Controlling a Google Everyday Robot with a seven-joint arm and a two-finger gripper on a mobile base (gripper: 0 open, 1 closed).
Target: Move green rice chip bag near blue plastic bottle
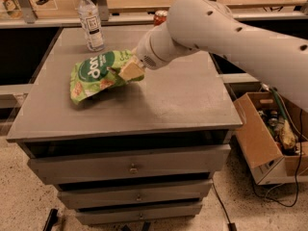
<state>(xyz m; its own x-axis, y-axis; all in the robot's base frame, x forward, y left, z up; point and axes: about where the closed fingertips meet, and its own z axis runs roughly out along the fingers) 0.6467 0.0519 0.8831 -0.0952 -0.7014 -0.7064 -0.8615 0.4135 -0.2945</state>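
The claw (129, 71) pinches the bag (94, 73) by its three-o'clock edge; the bottle (91, 23) stands near, at the claw's eleven o'clock.

The green rice chip bag (98, 73), crinkled bright green with a dark-green circle of white lettering and orange-pink chip pictures, hangs tilted over the left half of the bench (183, 100). Its right end is pinched high in the claw (129, 71) and its left end droops toward the surface. The blue plastic bottle (91, 20), clear with a white cap and a white label in dark print, stands upright near the bench's back-left corner, just behind the bag and apart from it.
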